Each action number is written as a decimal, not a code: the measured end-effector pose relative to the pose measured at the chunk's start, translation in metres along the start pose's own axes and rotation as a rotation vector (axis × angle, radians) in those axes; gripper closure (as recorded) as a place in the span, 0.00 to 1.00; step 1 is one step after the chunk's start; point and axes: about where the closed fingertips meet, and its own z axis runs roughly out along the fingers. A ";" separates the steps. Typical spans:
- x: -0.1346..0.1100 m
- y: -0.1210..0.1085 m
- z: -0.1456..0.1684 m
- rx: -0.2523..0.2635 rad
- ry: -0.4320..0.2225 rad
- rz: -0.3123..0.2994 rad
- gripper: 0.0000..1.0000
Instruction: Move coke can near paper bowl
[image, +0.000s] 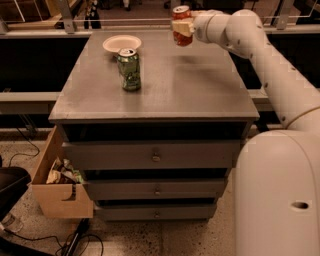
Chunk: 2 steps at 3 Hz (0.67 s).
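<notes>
The red coke can (182, 25) with a silver top is held upright in the air above the far right part of the grey cabinet top (175, 85). My gripper (184, 26) is shut on the can, at the end of the white arm that comes in from the right. The white paper bowl (121, 43) sits at the far left part of the top, to the left of the can and lower than it.
A green can (129, 69) stands upright just in front of the bowl. The cabinet has drawers below. An open wooden box (60, 182) with crumpled items sits on the floor at the left. My white upper arm fills the lower right.
</notes>
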 end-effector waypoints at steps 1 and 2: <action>0.008 0.007 0.033 0.004 0.008 0.025 1.00; 0.010 0.019 0.061 -0.022 -0.003 0.050 1.00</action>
